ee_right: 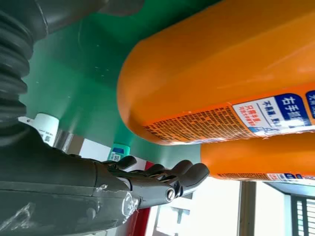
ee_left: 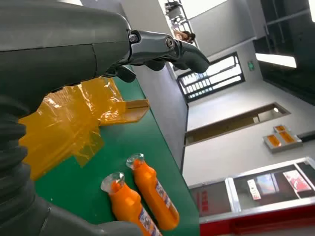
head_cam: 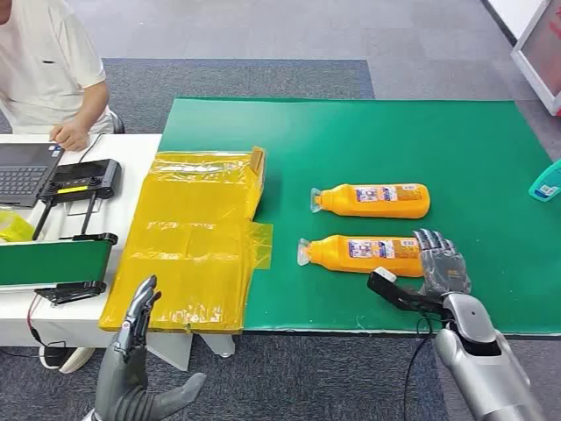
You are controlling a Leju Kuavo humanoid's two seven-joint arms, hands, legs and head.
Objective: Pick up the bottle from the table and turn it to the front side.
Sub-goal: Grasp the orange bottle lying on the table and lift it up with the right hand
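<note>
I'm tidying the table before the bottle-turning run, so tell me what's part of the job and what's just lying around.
Part of the job:
- near orange bottle, lying on its side
- far orange bottle, also on its side
- right hand, at the near bottle's base
- green mat

Lying about:
- yellow plastic sheet
- laptop
- small conveyor
- teal item at the mat's edge

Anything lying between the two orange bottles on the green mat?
No. In the head view, only a bare strip of green mat separates the far bottle from the near bottle.
</note>
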